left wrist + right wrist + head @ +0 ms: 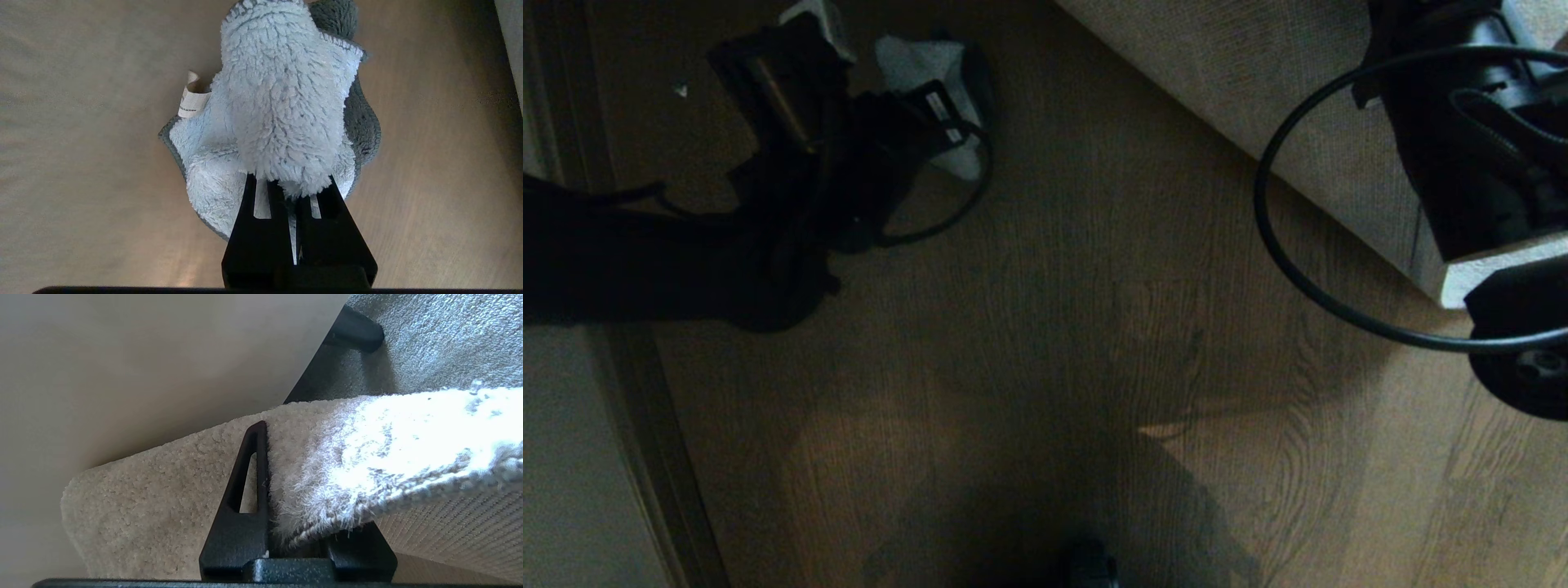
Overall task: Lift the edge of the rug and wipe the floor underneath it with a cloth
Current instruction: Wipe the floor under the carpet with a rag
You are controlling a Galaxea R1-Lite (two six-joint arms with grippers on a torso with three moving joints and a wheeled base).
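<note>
We see the rug [163,506] with its corner raised off the floor [1094,327], beige backing turned toward the head camera. The right gripper [298,522] has its fingers [245,490] closed on that lifted rug edge, pile on one side and backing on the other. Well apart from the rug, the cloth [278,106] hangs bunched above the floor. The left gripper [292,196] pinches the cloth with fingers nearly together.
</note>
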